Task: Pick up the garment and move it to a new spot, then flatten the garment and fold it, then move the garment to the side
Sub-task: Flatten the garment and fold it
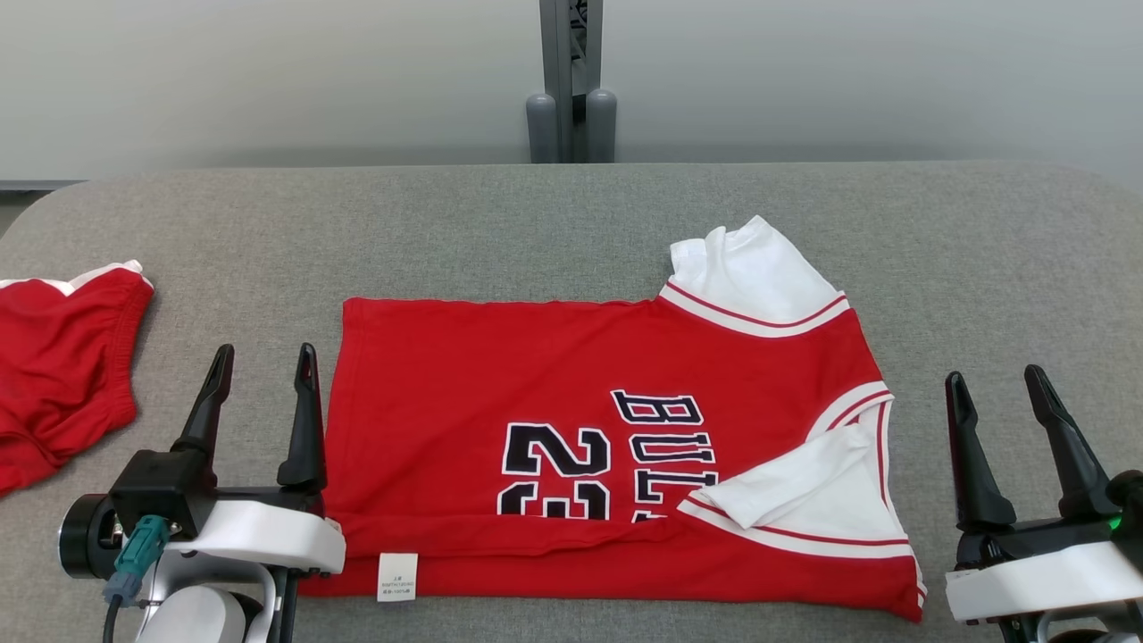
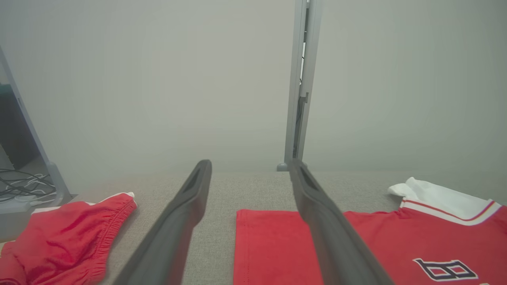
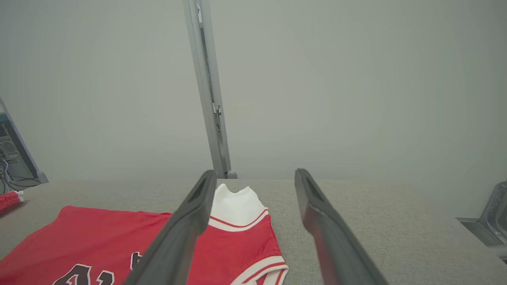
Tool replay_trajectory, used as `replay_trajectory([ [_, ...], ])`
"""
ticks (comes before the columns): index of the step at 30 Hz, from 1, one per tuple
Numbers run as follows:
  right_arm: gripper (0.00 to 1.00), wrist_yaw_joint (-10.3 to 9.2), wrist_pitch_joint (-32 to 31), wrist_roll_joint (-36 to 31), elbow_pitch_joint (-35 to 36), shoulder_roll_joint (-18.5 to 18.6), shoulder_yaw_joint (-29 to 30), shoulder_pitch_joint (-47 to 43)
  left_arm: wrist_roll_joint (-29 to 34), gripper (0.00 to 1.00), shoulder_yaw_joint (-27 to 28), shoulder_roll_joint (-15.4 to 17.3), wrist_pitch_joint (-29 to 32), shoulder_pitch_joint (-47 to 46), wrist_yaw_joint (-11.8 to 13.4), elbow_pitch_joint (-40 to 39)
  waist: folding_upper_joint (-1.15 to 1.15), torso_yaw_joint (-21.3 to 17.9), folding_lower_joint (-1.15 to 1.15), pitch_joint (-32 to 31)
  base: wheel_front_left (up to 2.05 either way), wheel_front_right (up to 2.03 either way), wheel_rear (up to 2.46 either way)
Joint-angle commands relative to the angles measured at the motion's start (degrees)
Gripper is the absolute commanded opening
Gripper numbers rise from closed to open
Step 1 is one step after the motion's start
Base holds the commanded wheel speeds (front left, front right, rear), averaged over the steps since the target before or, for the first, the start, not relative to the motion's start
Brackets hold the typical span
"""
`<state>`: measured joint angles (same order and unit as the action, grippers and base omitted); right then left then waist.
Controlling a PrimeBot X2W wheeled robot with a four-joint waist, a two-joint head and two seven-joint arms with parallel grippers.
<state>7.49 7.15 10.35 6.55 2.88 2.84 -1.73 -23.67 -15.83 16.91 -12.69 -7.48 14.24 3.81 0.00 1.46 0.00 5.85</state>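
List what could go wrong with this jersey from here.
1. The far white sleeve juts out from the jersey; another fold may leave it out.
2. The open left gripper might pinch only the folded-up near layer, undoing it.
3. Sliding it left could run onto the red shorts.

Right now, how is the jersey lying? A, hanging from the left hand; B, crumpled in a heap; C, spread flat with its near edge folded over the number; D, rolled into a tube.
C: the jersey lies flat on the table, its near edge turned up over the lower half of the 23.
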Motion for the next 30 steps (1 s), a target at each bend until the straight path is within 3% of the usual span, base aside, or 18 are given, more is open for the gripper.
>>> replay_trajectory([
  [1,1.0,0.02,0.03,0.51,0.15,0.09,-0.15,-0.49,-0.01,1.0,0.19,0.19,-0.05,-0.53,0.14,-0.04,0.0,-0.04,0.0,-0.06,0.0,0.0,0.0],
  [13,1.0,0.02,-0.14,1.85,-0.05,0.15,-1.74,0.66,-1.53,1.0,0.03,1.62,4.04,-8.65,-2.49,3.2,0.0,-2.53,0.0,1.37,0.0,0.0,0.0],
  [21,1.0,0.02,0.04,2.68,-1.76,0.14,-3.03,2.11,-6.65,1.0,-0.2,3.18,13.87,-19.66,-9.0,17.94,0.0,-7.11,0.0,6.69,0.0,0.0,0.0],
  [30,1.0,0.02,2.67,3.75,-4.22,0.14,-5.17,5.25,-10.57,1.0,0.49,4.66,20.13,-26.59,-13.45,32.84,0.0,-9.77,0.0,12.82,0.0,0.0,0.0],
])
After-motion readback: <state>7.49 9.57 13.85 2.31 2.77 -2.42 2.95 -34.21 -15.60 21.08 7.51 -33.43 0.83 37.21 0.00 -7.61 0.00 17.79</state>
